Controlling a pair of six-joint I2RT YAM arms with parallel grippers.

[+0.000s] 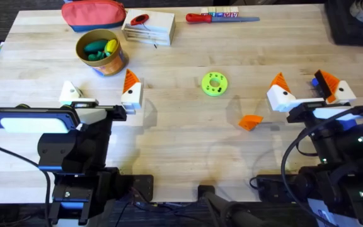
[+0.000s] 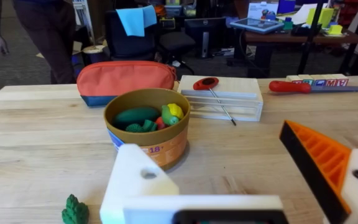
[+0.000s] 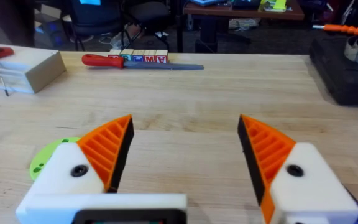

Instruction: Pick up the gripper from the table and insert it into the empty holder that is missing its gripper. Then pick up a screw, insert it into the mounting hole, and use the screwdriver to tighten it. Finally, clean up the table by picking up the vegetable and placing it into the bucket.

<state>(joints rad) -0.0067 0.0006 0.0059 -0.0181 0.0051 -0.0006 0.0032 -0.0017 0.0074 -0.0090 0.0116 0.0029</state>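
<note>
The loose orange gripper (image 1: 251, 122) lies on the table in front of the green disc. My left gripper (image 1: 101, 91) (image 2: 235, 180) is open. One of its fingers is the bare white holder (image 1: 70, 93) (image 2: 134, 180), and the other carries an orange tip (image 1: 130, 81). A small dark-green vegetable (image 2: 74, 211) lies by the holder. The bucket (image 1: 99, 52) (image 2: 146, 127) stands beyond, with toy pieces inside. My right gripper (image 1: 305, 89) (image 3: 185, 155) is open and empty. A blue patch (image 1: 318, 81) shows beside it. No screw is in view.
A yellow-green disc (image 1: 214, 83) sits mid-table. Along the far edge are a red pouch (image 1: 93, 14), a white box (image 1: 149, 26) and a red-handled file (image 1: 222, 17). A black case (image 1: 355, 22) fills the far right corner.
</note>
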